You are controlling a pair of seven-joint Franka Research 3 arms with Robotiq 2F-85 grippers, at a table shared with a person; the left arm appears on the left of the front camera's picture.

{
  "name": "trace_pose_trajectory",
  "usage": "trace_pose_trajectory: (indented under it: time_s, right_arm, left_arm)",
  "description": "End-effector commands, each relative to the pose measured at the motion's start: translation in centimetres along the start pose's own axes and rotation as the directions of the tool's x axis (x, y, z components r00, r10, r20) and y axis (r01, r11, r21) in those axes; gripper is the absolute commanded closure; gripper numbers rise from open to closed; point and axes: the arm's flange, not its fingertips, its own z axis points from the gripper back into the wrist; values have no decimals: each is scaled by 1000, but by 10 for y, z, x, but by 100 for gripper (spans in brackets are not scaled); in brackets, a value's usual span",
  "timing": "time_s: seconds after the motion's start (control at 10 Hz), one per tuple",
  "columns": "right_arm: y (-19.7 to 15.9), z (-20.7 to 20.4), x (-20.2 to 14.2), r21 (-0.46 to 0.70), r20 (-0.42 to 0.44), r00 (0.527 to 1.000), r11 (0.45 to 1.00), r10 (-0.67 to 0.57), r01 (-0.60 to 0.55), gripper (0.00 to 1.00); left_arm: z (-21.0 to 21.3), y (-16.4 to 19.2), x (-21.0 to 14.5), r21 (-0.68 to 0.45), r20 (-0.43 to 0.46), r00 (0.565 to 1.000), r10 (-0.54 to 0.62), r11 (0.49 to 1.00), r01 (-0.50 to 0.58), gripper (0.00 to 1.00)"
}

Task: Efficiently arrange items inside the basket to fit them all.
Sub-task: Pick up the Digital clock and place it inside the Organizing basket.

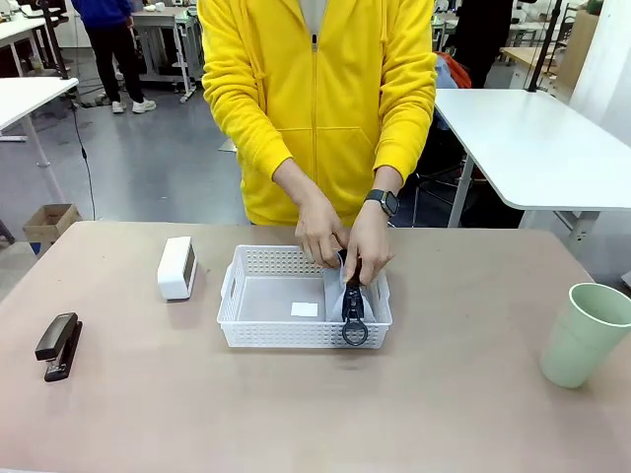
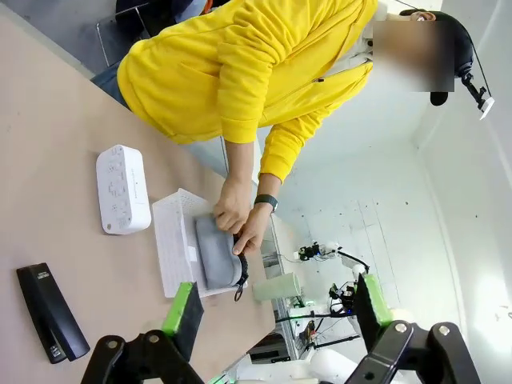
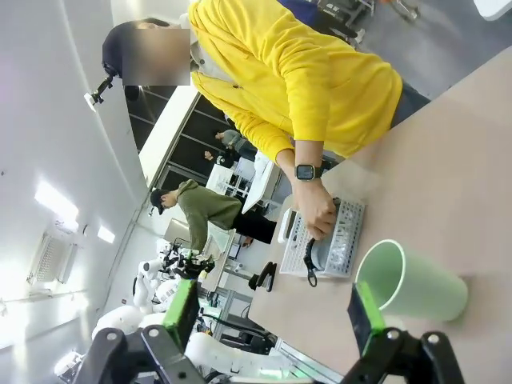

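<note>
The white perforated basket [image 1: 258, 325] [image 2: 170, 240] [image 3: 346, 232] sits mid-table. A person in a yellow hoodie holds the grey pouch [image 1: 351, 296] [image 2: 214, 254] [image 3: 324, 254] with both hands, standing it on edge at the basket's right end, its black zipper ring hanging over the near rim. The white box [image 1: 177, 267] [image 2: 122, 189] stands left of the basket. The black stapler [image 1: 58, 346] [image 2: 51, 312] lies at the near left. The pale green cup [image 1: 584, 335] [image 3: 410, 284] stands at the far right. My left gripper [image 2: 276, 316] and right gripper [image 3: 272, 316] are open, away from everything.
A small white label [image 1: 305, 309] lies on the basket's floor. Bare table spreads in front of the basket and between it and the cup. Other white tables [image 1: 532, 138] and a cardboard box [image 1: 49, 223] stand beyond the far edge.
</note>
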Motion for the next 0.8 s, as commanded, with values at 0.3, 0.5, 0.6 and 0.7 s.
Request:
trace_pose_trajectory:
  time_s: [0.3,0.5,0.6,0.7]
  right_arm:
    - [2,1,4,14,11,1000,999,30,-30,0]
    - [2,1,4,14,11,1000,999,30,-30,0]
    - [2,1,4,14,11,1000,999,30,-30,0]
    - [2,1,4,14,11,1000,999,30,-30,0]
  left_arm:
    - [-132,-124,40,624,-556,787,268,760,183,0]
    - [-207,-138,58,783,-569,691,446,552,288,0]
    - [-237,-132,61,833,-530,691,491,454,317,0]
    - [-264,-124,57,844,-532,680,505,382,377,0]
